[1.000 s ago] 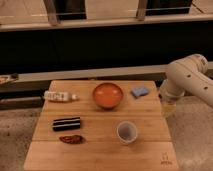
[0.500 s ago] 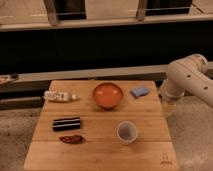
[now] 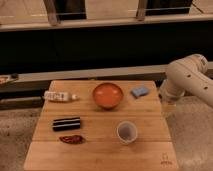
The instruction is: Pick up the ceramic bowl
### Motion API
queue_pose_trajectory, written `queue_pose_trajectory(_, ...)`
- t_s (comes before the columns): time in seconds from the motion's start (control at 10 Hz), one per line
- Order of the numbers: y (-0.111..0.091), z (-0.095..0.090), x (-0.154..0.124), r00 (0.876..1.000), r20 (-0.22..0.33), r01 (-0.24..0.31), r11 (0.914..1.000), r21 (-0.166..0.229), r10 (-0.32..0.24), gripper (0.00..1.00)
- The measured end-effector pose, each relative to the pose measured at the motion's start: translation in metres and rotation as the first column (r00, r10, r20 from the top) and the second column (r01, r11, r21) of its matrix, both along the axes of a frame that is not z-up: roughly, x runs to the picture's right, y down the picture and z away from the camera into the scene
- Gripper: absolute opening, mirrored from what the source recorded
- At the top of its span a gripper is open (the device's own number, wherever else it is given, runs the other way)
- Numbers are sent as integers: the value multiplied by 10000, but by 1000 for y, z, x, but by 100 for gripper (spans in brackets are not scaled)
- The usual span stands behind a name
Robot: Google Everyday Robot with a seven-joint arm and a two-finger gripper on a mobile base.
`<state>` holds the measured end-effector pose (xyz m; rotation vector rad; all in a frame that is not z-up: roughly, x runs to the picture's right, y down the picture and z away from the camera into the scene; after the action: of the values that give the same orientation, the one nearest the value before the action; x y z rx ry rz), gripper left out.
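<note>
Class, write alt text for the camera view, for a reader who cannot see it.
An orange-red ceramic bowl sits on a wooden table among a blue sponge, white cup, white bottle, black packet and dark red item. A white robot arm bends beside the table's right edge, its gripper faintly visible.

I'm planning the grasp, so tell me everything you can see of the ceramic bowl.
The ceramic bowl is round, wide and shallow, glossy orange-red, apparently empty. It sits upright on the wooden table, midway along its far half, touching nothing else: the blue sponge lies apart to its right, the white cup nearer the camera. The gripper is faintly visible on the arm beyond the table's right edge.
</note>
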<state>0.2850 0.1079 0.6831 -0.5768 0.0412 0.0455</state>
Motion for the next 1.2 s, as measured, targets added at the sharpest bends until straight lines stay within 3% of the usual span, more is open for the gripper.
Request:
queue_pose_trajectory(0.4,0,0,0,10000,-3,7,10000,4,-7,80)
queue_pose_trajectory(0.9,-35,33,-27,9949,300,954,9947,381,-965,80)
queue_pose_trajectory(1.2,-36,36,-37,9897,466,1331,9896,543,-1356,80)
